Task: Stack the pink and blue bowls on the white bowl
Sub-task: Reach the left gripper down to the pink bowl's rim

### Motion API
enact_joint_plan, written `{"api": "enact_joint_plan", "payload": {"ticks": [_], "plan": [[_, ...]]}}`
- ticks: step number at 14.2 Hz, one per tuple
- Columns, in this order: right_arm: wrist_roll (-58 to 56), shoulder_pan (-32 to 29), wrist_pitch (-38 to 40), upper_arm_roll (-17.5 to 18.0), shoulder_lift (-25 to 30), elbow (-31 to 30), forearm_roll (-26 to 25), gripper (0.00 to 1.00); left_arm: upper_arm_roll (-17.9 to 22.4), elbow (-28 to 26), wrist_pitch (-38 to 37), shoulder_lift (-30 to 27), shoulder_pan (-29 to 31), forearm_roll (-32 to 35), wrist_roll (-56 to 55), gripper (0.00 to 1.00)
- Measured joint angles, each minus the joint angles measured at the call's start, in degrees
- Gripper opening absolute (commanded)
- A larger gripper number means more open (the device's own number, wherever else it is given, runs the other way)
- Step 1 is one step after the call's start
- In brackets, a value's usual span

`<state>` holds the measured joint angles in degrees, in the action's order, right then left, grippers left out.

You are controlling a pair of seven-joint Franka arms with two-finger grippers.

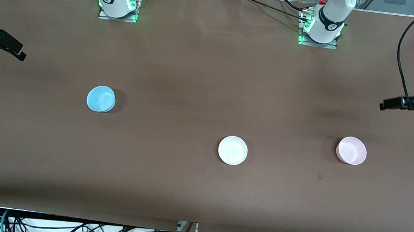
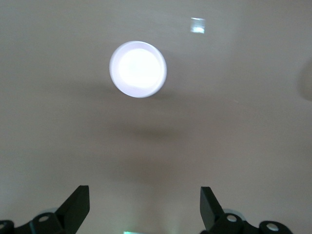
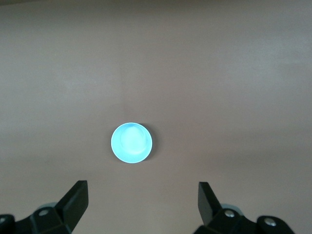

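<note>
Front view: the blue bowl (image 1: 101, 98), white bowl (image 1: 232, 150) and pink bowl (image 1: 351, 150) sit well apart.

Left wrist view: the left gripper (image 2: 144, 204) gapes above the table.

Right wrist view: the right gripper (image 3: 142, 202) is spread too; pinch the bowls' rims, lower centred.

Both grippers cut off at the front view's edges: left gripper (image 1: 385, 104) only partly in frame, right gripper (image 1: 21, 55) likewise. Bowl (image 2: 138, 68) in the left wrist view is blown out, probably the pink one.
</note>
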<state>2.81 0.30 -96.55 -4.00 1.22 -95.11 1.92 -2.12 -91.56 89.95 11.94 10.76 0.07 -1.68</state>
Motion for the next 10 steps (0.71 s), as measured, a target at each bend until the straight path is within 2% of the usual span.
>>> {"api": "enact_joint_plan", "payload": {"ticks": [3,6,10], "plan": [[0.0,0.0,0.1,0.0,0.0,0.0,0.0,1.0,0.0,5.0,3.1,9.8,1.3,2.9,0.7,1.0],[0.0,0.0,0.4,0.0,0.0,0.0,0.0,1.0,-0.2,5.1,11.9,18.2,1.2,3.3,1.7,1.0],[0.0,0.0,0.6,-0.1,0.0,0.0,0.0,1.0,-0.2,5.1,18.3,25.9,1.3,3.4,4.3,1.0]]}}
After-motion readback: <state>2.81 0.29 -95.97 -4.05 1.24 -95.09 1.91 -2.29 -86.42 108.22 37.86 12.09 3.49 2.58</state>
